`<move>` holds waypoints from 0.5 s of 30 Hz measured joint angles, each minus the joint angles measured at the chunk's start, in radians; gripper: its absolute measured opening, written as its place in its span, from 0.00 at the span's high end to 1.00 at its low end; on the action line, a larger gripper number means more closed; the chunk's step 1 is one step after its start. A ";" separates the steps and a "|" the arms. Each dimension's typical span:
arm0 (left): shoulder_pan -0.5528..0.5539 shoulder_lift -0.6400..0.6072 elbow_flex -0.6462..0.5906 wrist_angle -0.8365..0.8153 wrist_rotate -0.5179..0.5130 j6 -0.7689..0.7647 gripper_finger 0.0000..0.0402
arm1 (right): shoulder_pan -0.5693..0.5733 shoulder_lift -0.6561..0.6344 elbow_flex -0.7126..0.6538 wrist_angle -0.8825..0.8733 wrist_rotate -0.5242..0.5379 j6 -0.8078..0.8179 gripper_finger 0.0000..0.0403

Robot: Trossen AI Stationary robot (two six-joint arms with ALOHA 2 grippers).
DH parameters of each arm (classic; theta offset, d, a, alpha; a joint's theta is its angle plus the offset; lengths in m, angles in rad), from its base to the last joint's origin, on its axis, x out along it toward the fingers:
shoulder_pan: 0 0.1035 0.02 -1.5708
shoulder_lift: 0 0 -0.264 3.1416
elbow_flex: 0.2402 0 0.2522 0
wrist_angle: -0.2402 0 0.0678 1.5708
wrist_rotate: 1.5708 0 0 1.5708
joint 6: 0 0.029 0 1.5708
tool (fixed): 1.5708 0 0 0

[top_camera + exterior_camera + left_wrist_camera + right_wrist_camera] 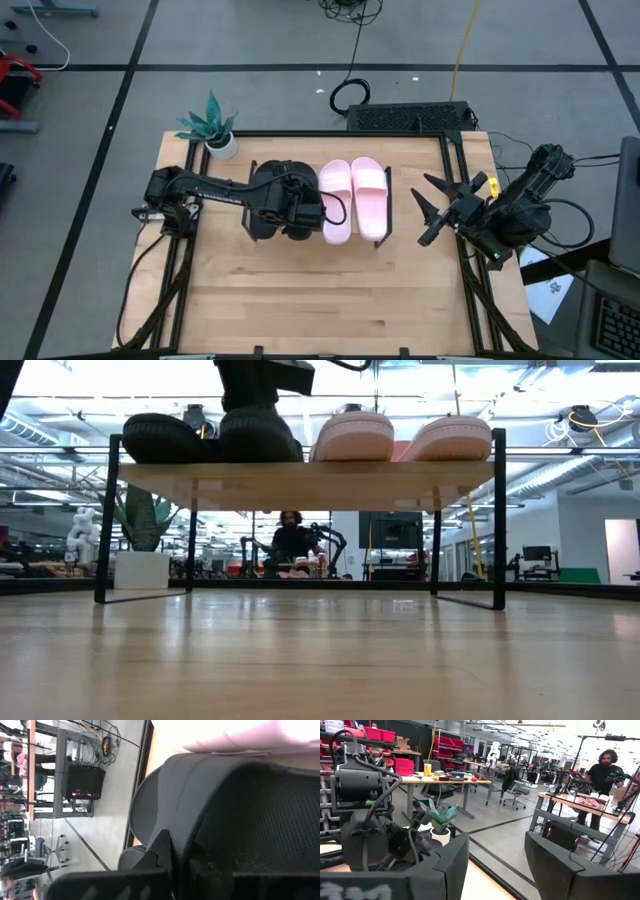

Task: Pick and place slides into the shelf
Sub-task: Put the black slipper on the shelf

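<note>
Slides sit in a row on top of the shelf (385,212): I see the pink pair (352,198) side by side at its right half, and the black pair (210,436) at its left half, mostly under my left arm. My left tool (300,212) is down on the black slide (240,810) beside the pink ones, and its fingers are clenched. My right tool (432,212) hangs partly open near the bench's right edge, holding nothing, with a potted plant (213,128) at the far left corner.

- On the shelf (300,472), four slides sit in a row: one pair (267,200) left, the other pair (353,197) right.
- A potted plant (212,126) stands at the bench's (300,290) rear left corner.
</note>
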 joint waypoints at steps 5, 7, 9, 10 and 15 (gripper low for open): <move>-0.003 -0.002 -0.038 0.029 0.005 0.000 1.00 | 0.000 0.000 0.000 0.000 0.000 0.000 0.55; -0.003 -0.002 -0.038 0.031 0.005 0.002 1.00 | 0.000 0.000 0.000 0.000 0.000 0.000 0.55; -0.003 -0.002 -0.039 0.037 0.003 0.002 1.00 | 0.000 0.000 0.000 0.000 0.000 0.000 0.55; -0.003 -0.001 -0.040 0.040 0.000 0.002 1.00 | 0.000 0.000 0.000 0.000 0.000 0.000 0.55; -0.002 -0.001 -0.040 0.046 0.000 0.002 0.98 | 0.000 0.000 0.000 0.000 0.000 0.001 0.55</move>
